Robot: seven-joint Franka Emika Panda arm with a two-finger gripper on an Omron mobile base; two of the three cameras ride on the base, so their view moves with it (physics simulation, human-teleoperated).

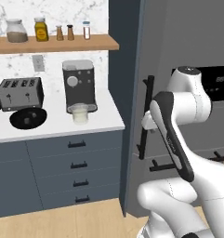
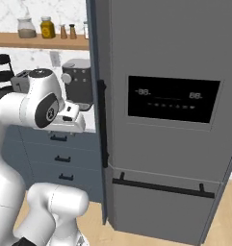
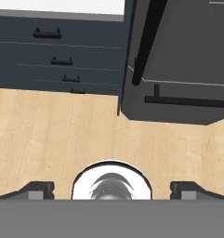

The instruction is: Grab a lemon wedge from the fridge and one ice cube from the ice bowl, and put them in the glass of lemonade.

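Here, the gripper [image 3: 111, 188] hangs with jaws spread wide and empty over wooden floor [image 3: 62, 135]; the closed fridge [image 3: 178, 60] stands at one o'clock.

Pretty flat, even rendered light all round, no obvious lamp and no glare. The white surface [image 1: 57, 125] looks bright, while the fridge [image 2: 165, 57] reads dull and dark. No clear shadows sit under the toaster [image 1: 20, 94] and coffee machine [image 1: 79, 86]. Everything's a bit low-res and soft, edges slightly jaggy, no lens bending.
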